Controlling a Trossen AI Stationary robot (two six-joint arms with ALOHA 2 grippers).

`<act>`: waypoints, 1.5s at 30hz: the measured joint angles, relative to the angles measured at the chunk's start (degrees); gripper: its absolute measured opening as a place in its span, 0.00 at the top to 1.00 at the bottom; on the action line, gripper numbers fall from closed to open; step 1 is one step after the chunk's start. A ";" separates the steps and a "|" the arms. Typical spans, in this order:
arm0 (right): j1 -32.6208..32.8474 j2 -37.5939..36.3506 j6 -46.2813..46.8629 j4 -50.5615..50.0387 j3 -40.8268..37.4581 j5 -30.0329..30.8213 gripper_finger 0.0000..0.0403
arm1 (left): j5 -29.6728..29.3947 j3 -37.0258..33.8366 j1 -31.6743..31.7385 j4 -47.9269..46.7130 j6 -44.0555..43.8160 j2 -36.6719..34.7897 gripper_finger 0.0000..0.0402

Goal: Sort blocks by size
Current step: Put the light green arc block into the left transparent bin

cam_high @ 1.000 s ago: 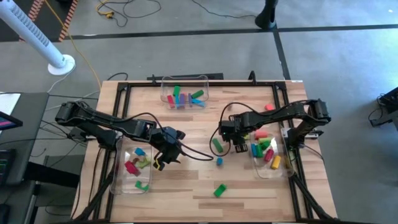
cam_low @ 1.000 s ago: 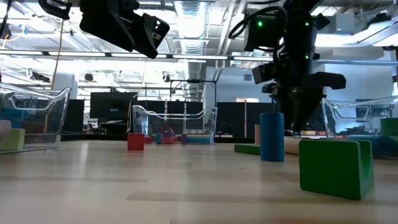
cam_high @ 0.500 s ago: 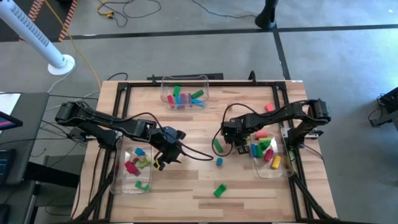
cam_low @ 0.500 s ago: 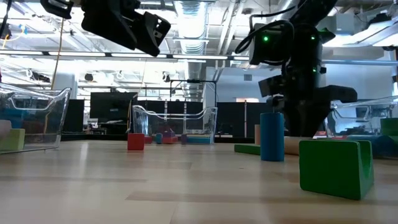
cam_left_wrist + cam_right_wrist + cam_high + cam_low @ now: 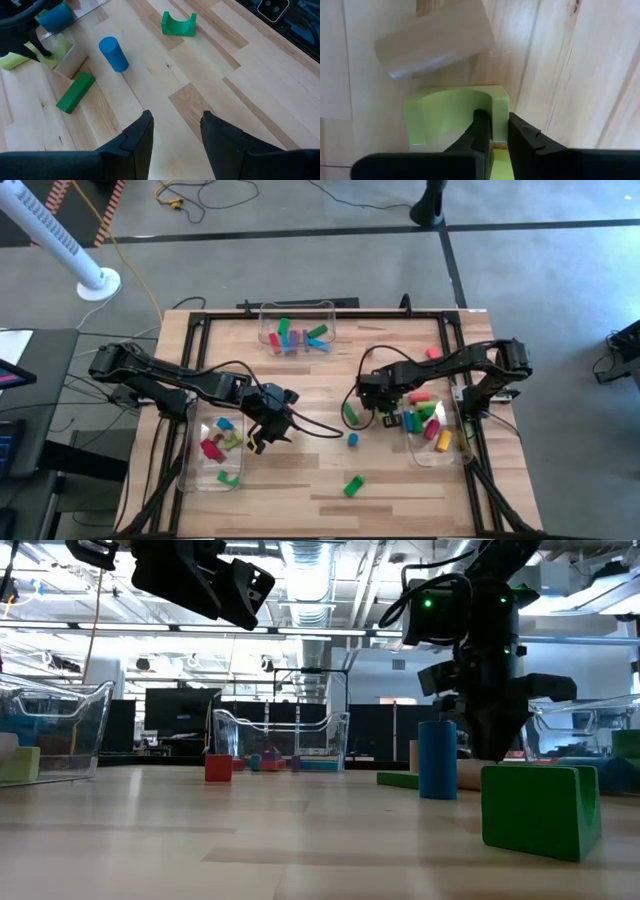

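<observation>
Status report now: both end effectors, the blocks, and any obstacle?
Right end effector shut on light green arch block. Left end effector open, empty, above table. Tan block lies close beside the arch.

We see a wooden table [image 5: 300, 480] bearing three clear bins [image 5: 297, 330], and near its middle a blue cylinder [image 5: 352, 440], green bar [image 5: 348, 414] and green arch [image 5: 353, 485].

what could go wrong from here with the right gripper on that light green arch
The right gripper is shut on just one thin leg of the light green arch, so the block may twist or slip out when lifted. A tan block lies right beside the arch and may get dragged or knocked. The green bar and blue cylinder sit loose nearby on the table, so a low swing might scatter them.
</observation>
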 joint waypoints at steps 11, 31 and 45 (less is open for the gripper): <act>0.55 0.15 3.32 -6.72 7.05 5.53 0.83 | -1.71 0.00 0.10 0.08 0.45 0.00 0.61; 10.76 0.15 -3.73 -7.04 24.29 21.62 0.83 | 11.53 0.00 9.37 10.56 1.28 0.00 0.61; 25.68 0.12 -18.87 5.86 31.04 46.65 0.83 | 18.40 0.00 12.30 24.59 -6.66 0.00 0.61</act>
